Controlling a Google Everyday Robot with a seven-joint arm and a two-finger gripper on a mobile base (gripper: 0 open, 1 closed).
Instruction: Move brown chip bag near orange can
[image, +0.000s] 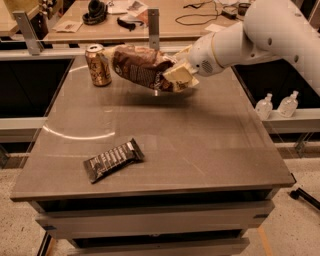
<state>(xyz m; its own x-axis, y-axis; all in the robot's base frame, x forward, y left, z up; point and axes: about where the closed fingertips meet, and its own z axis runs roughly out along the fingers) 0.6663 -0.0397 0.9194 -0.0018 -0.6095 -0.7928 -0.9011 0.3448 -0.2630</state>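
The brown chip bag (140, 66) is a puffy dark-brown foil bag held in the air above the far part of the table. My gripper (176, 76) is shut on its right end, with the white arm reaching in from the upper right. The orange can (98, 65) stands upright at the table's far left. The bag's left end hangs just to the right of the can, close to it and above the tabletop.
A small flat dark wrapped bar (113, 159) lies near the front left of the grey table (210, 150). Two small clear bottles (276, 105) stand on a ledge to the right. A cluttered desk (125, 20) stands behind the table.
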